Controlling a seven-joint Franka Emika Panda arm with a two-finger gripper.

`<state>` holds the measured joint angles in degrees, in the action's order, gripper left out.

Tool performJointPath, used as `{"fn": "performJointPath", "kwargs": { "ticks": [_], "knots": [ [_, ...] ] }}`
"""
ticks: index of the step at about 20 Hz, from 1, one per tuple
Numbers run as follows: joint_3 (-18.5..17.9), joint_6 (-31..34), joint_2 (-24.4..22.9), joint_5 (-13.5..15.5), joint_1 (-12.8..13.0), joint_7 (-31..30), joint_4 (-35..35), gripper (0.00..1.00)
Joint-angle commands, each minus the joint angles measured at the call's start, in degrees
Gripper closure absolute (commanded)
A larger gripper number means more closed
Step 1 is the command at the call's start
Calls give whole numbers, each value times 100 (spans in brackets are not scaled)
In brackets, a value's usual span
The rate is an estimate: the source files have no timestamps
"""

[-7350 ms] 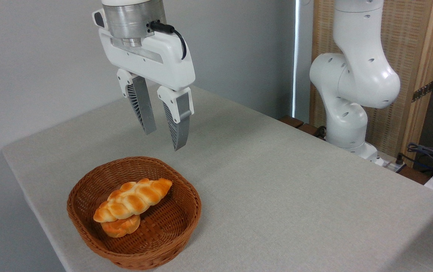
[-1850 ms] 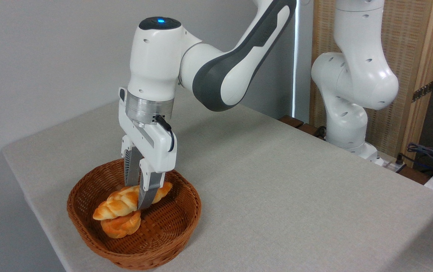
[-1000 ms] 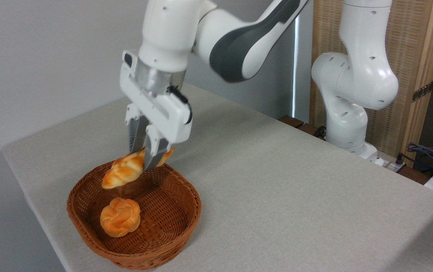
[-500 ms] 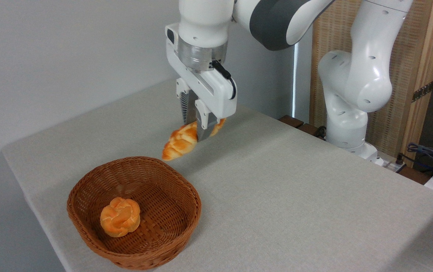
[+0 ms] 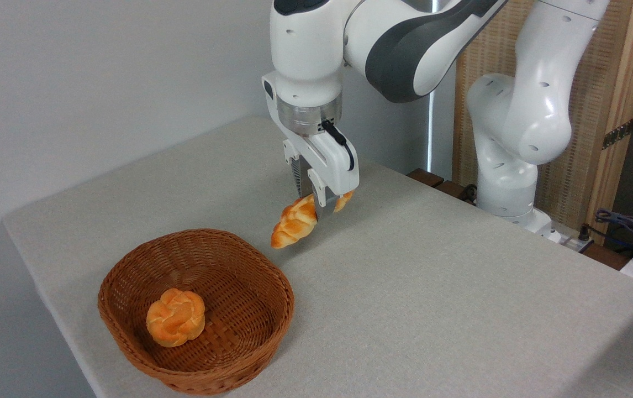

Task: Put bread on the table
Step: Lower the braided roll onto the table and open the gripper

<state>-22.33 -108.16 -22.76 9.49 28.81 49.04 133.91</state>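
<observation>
The bread [image 5: 296, 223], a long braided golden-orange loaf, hangs tilted with its left end drooping toward the table [image 5: 432, 287]. My gripper [image 5: 316, 210] is shut on the loaf's right half, pointing down at a slight tilt. The loaf is just above the grey-beige cloth, behind and to the right of the basket [image 5: 128, 323]; whether its low tip touches the cloth I cannot tell.
A small round knotted roll [image 5: 176, 317] lies in the brown wicker basket near the front left table edge. The arm's white base [image 5: 510, 166] stands at the back right, with cables [image 5: 626, 226] at the far right edge.
The gripper went down into the basket, closed on the loaf, lifted it out and carried it right. In the last half second it moved further right and lower.
</observation>
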Motion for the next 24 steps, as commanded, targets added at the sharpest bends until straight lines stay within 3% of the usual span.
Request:
{"fn": "performJointPath", "kwargs": {
  "ticks": [1, 2, 4, 6, 11, 15, 24],
  "knots": [
    [-70, 67, -80, -175, 168, 53, 144, 53],
    [-70, 67, -80, -184, 168, 53, 144, 47],
    [-70, 59, -71, -184, 168, 53, 144, 19],
    [-70, 32, -45, -184, 168, 44, 144, 12],
    [-70, -3, -27, -193, 168, 62, 135, 4],
    [-70, -3, -9, -404, 168, 70, 135, 0],
    [-70, -3, -1, -404, 177, 70, 135, 0]
  ]
}}
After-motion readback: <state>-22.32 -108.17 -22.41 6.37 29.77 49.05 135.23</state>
